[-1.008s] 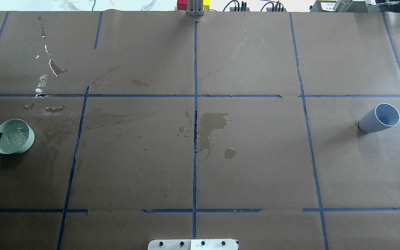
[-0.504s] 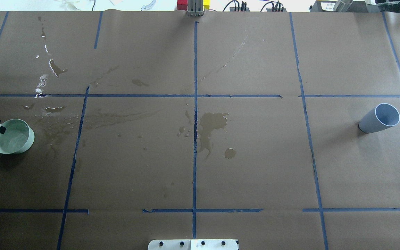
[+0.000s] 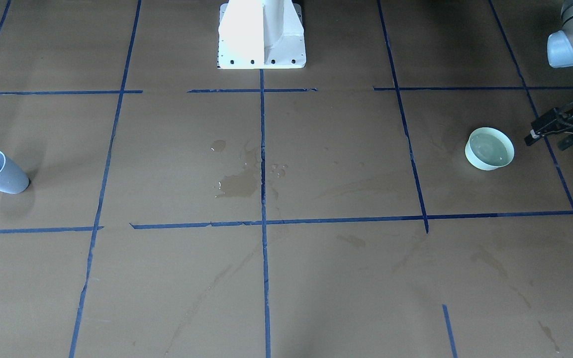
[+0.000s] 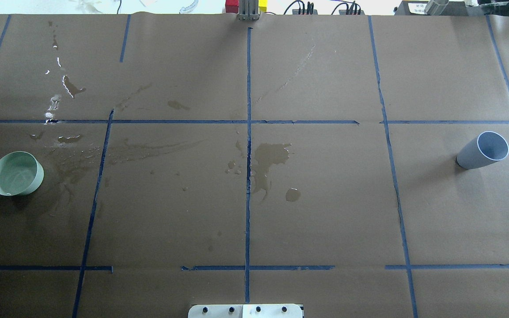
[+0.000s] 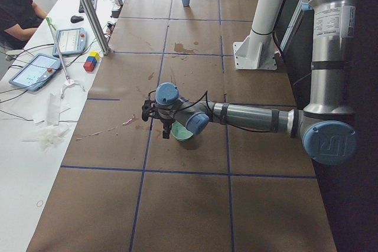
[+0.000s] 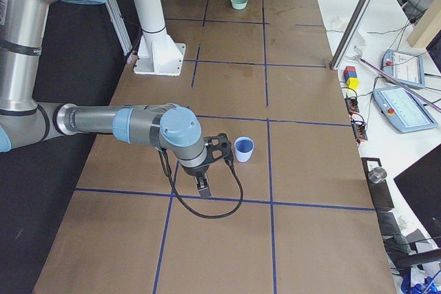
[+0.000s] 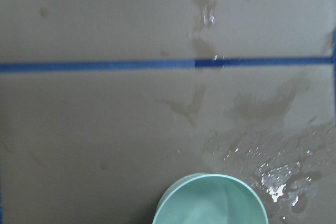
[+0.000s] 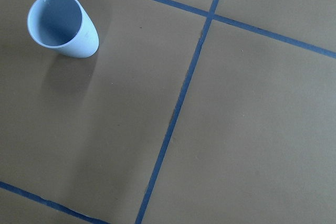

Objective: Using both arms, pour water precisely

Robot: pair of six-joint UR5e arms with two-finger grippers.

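You see the left gripper (image 3: 546,143), open and empty, backing off the mint-green bowl (image 3: 485,166) that holds the water (image 3: 489,148) on the bench (image 3: 316,278), so no pour is underway; the right gripper (image 6: 203,184) is empty too.

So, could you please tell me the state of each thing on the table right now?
green bowl: upright, holding water, ungrasped.
blue cup: upright, looks empty, ungrasped.
left claw: open, empty, beside the bowl without touching it.
right claw: near the cup, not holding it; open or shut cannot be told.
puddle: spilled on the brown paper at mid-table.
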